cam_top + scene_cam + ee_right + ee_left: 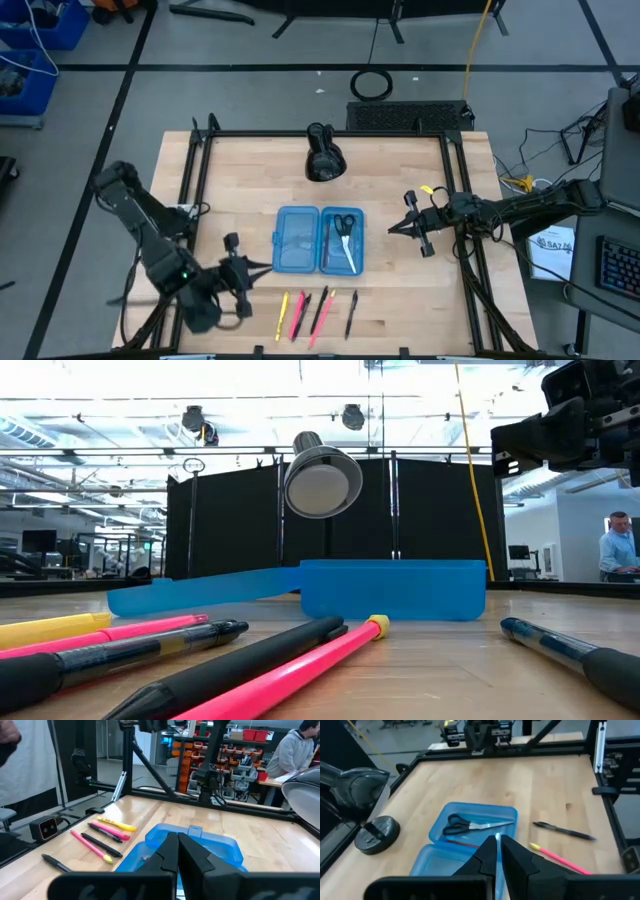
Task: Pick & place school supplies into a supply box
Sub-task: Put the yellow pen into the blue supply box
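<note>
The supply box (318,240) lies open and flat at mid-table, a translucent blue case with two halves. Its right half holds black-handled scissors (470,824) and a thin red pencil (462,841). Several pens and pencils (315,312) in yellow, pink and black lie in a row on the wood near the front edge. My left gripper (262,268) hovers left of the box above the table, shut with nothing seen in it (497,840). My right gripper (392,230) waits right of the box, shut and holding nothing (177,836).
A black dome-headed lamp (323,160) stands behind the box, its round base (377,834) on the wood. Black frame rails (190,190) run along the table's sides. Bare wood lies between the box and the right rail. A person (615,545) sits in the room beyond.
</note>
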Controlling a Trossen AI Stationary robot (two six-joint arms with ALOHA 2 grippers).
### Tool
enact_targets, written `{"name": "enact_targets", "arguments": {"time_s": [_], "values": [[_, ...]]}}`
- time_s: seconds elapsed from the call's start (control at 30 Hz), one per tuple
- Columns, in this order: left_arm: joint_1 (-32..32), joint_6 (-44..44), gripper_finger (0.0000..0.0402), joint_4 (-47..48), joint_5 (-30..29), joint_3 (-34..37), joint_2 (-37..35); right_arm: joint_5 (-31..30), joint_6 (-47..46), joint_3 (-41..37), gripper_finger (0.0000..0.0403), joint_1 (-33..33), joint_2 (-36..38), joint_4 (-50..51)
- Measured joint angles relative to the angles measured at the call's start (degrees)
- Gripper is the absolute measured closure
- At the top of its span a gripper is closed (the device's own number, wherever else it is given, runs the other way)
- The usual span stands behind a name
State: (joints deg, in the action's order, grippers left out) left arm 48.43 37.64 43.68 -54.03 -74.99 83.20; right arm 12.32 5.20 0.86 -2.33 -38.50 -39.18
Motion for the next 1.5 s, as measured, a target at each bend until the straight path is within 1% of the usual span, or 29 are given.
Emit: {"name": "enact_targets", "arguments": {"time_s": [0.1,0.23,0.3,0.37,0.43,0.5,0.57,0.77,0.8,0.83,0.9,1.0,1.07,1.13,1.3,1.4,1.5], "values": [[0.26,2.69,0.0371,6.03,-0.01,-7.65,4.95,-0.04,0.06,0.00,0.0403,0.00,-0.02,-0.64],[0.16,8.47,0.0371,12.06,0.84,-15.69,10.61,-0.08,0.01,0.00,0.0403,0.00,0.00,-1.30],[-0.33,12.86,0.0371,14.74,3.47,-18.96,13.32,-0.09,-0.18,0.00,0.0403,0.00,-0.01,-1.27],[-1.06,19.53,0.0371,17.48,6.51,-21.49,15.78,-0.11,-1.01,0.00,0.0403,0.00,-0.02,-1.09],[-2.61,26.05,0.0371,17.69,9.44,-23.53,18.09,-0.14,-1.32,0.00,0.0403,0.00,-0.02,-0.94],[-4.56,32.22,0.0371,17.53,14.01,-24.97,20.20,-0.16,-1.30,0.00,0.0403,0.00,-0.02,-1.15],[-6.29,36.39,0.0371,17.55,20.55,-25.39,22.50,-0.23,-1.23,0.00,0.0403,0.00,-0.02,-1.31],[-10.95,43.21,0.0371,17.68,42.10,-25.37,30.18,-0.24,-1.12,0.00,0.0403,0.00,-0.02,-1.31],[-11.63,43.88,0.0371,17.72,44.82,-25.37,31.47,-0.23,-1.12,0.00,0.0403,0.00,-0.04,-1.30],[-12.21,44.26,0.0371,17.92,46.49,-25.35,32.64,-0.24,-1.12,0.00,0.0403,0.00,-0.04,-1.29],[-13.21,45.97,0.0371,18.34,47.76,-25.31,34.72,-0.24,-1.29,0.00,0.0403,0.00,-0.04,-1.29],[-14.31,46.47,0.0366,18.19,50.69,-25.31,36.28,-0.22,-1.52,0.00,0.0403,0.00,-0.04,-1.25],[-14.79,45.93,0.0353,18.17,51.84,-25.32,36.93,-0.23,-1.53,0.00,0.0403,0.00,-0.04,-0.80],[-15.11,46.54,0.0330,18.39,52.15,-25.32,37.39,-0.22,-2.06,0.00,0.0403,0.00,-0.04,-0.60],[-15.48,48.47,0.0246,19.69,52.10,-24.58,37.40,-0.22,-3.54,0.00,0.0403,-0.02,-0.04,-0.44],[-15.52,50.28,0.0196,21.95,50.97,-23.64,37.51,-0.22,-4.01,0.00,0.0403,-0.02,-0.04,-0.44],[-15.52,52.32,0.0160,22.67,51.21,-21.63,37.42,-0.22,-4.53,0.00,0.0403,-0.02,-0.04,-0.44]]}}
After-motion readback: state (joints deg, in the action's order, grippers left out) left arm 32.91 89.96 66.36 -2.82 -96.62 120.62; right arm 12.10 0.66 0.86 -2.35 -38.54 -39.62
